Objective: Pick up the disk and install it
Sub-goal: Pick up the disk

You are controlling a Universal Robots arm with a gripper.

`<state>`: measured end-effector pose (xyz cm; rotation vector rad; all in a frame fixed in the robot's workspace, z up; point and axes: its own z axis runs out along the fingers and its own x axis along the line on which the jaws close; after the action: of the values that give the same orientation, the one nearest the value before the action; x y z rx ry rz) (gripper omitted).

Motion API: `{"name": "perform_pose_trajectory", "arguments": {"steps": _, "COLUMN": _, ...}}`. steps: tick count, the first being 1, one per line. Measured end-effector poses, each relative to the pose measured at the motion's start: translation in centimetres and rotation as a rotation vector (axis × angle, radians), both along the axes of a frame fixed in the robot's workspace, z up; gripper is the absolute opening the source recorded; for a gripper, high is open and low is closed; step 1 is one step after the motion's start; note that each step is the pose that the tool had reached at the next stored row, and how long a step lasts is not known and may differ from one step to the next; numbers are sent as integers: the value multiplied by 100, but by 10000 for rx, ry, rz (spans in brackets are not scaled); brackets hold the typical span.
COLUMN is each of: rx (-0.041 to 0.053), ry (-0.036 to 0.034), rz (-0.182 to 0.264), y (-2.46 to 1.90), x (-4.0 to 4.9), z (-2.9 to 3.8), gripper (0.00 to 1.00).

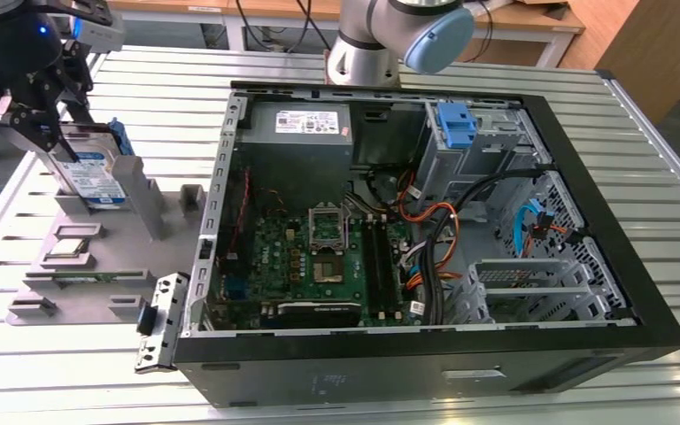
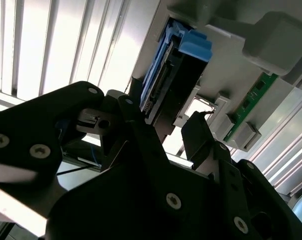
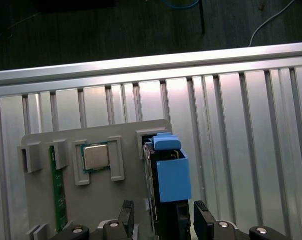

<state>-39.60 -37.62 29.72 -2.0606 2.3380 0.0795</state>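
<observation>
One disk, standing on edge in a slot of the grey fixture, on the slatted table at the exterior view's left. It is well apart from the open computer case. Gripper sits over the disk's upper end. In the first wrist view the fingers stand either side of the disk with slivers of gap showing. I read the hand as open and straddling, not clamped. Disk looks seated in its slot, not lifted. Step in hand, my call: pick-up, at the grasp. Install not begun; the drive cage with its blue bracket is across the case. A grasp here calls for an even squeeze on the flat faces, then a straight pull along the slot so the blue carrier doesn't bind.
</observation>
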Motion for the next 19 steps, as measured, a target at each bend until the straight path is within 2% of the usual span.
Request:
{"name": "perform_pose_trajectory", "arguments": {"steps": 4, "rx": -1, "ry": 1, "rz": 15, "y": 0, "x": -1, "z": -1, "gripper": 59}}
{"name": "perform_pose_trajectory", "arguments": {"steps": 9, "rx": -1, "ry": 0, "rz": 417, "y": 0, "x": -1, "z": -9, "gripper": 59}}
{"name": "perform_pose_trajectory", "arguments": {"steps": 19, "rx": 11, "ry": 0, "rz": 463, "y": 0, "x": -1, "z": -15, "gripper": 59}}
